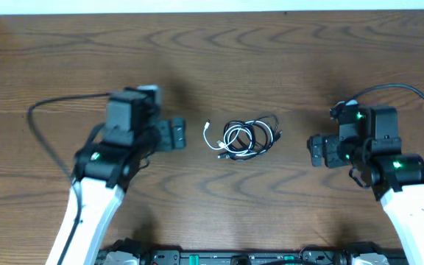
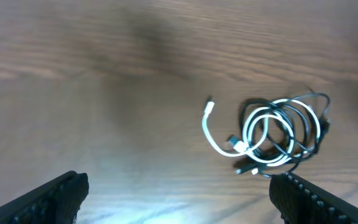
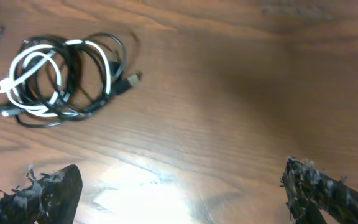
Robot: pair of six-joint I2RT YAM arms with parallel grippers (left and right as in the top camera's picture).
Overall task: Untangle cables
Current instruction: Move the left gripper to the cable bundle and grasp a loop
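Both my grippers are empty and spread wide. In the left wrist view my fingers (image 2: 55, 196) sit at the far frame edges with bare table (image 1: 212, 59) between them, and it's the same in the right wrist view. Nothing is held.

The cables (image 1: 241, 138) lie mid-table in one small coiled bundle, between my left gripper (image 1: 174, 135) and right gripper (image 1: 316, 150). They're nearer the left and touch neither.

The white cable (image 2: 211, 135) is looped in with the black cables (image 3: 112, 59). Its plug tail curls out free on the side facing my left gripper. A black plug (image 3: 132, 78) pokes out on the side facing my right gripper.

I judge the step in hand to be the approach and first grasp, with no untangling done yet.

To do it well:
- Go for the loose ends, not the coil body. Grabbing the middle would likely just tighten the loops.
- Left takes the white tail just behind its plug. Right takes the black plug end, or pins the black loops flat.
- The cords are thin and lie flat on the wood, so come down low with the fingertips straddling the cord, then close fully.
- Pull apart slowly and sideways. The bundle is light and I expect it to drag along whole if only one side is held.

I can't tell how many black cords there are, or how they cross inside the coil.
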